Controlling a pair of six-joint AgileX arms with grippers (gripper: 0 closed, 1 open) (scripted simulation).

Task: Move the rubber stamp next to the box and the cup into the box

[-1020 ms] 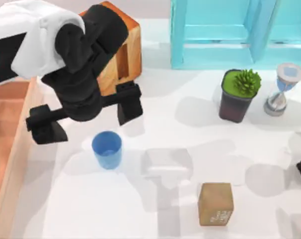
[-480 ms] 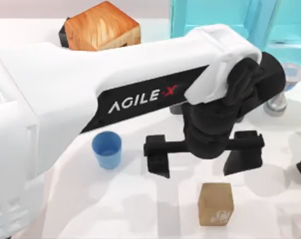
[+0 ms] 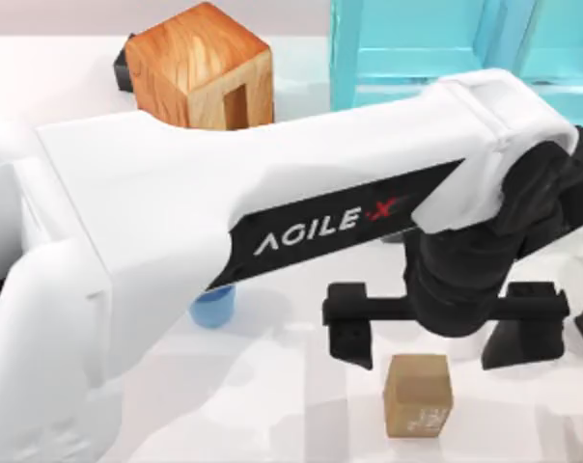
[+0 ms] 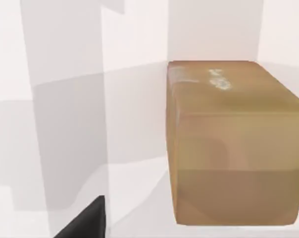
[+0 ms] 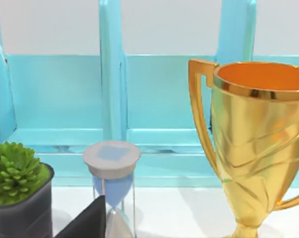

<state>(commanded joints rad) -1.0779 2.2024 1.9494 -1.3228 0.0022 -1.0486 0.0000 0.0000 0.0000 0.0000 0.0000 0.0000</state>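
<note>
Beside the rubber stamp, the left gripper hangs with fingers spread, its arm covering most of the cup.

"AGILE X" lettering on left arm; rubber stamp markings unreadable.

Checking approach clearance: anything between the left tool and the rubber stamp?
Nothing visible. The left tool hangs open just behind the rubber stamp in the top view, with bare white table around the stamp; the left wrist view shows it unobstructed.
</note>
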